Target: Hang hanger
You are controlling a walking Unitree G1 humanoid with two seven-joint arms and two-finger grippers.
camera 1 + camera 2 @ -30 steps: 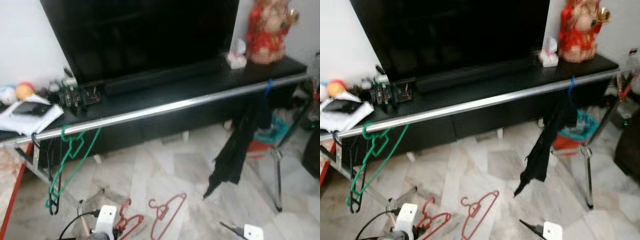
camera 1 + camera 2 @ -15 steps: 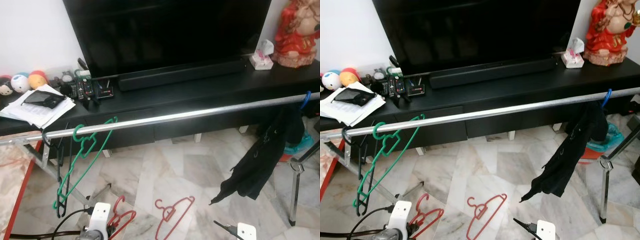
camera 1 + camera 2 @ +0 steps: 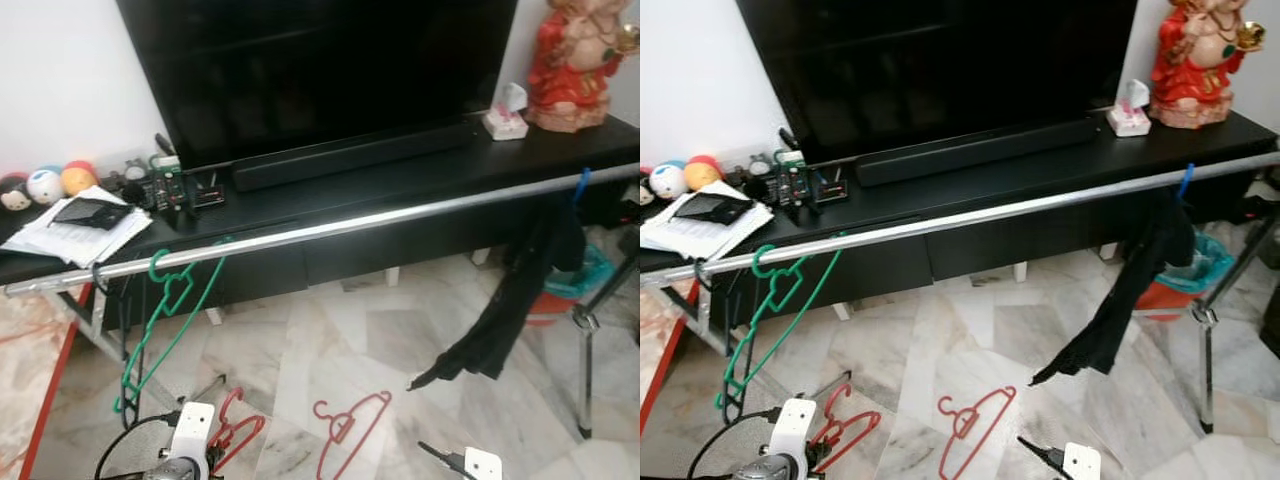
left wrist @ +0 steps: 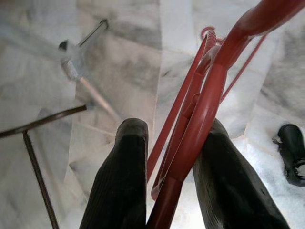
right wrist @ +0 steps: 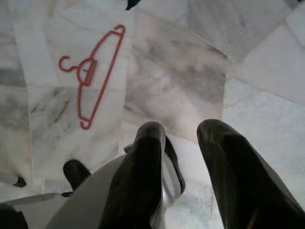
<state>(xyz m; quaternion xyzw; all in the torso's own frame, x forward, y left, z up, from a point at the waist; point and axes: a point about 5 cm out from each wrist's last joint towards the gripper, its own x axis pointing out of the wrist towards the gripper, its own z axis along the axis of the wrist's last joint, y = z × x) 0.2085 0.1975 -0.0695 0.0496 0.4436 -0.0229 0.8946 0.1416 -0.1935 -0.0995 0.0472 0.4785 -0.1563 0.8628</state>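
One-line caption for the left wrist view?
Left gripper fingers pinch a red plastic hanger above the marble floor.

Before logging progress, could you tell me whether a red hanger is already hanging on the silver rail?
No: the silver rail carries a green hanger and a black garment, while one red hanger lies on the floor.

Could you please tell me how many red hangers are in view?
2: one red hanger between the left gripper's fingers, one loose red hanger on the floor. More may be bundled in the grip.

Two red hangers (image 3: 232, 436) (image 3: 347, 432) (one gripped), one green hanger (image 3: 165, 315), one black garment (image 3: 515, 300), one statue (image 3: 573, 62), three toy balls (image 3: 45, 185).
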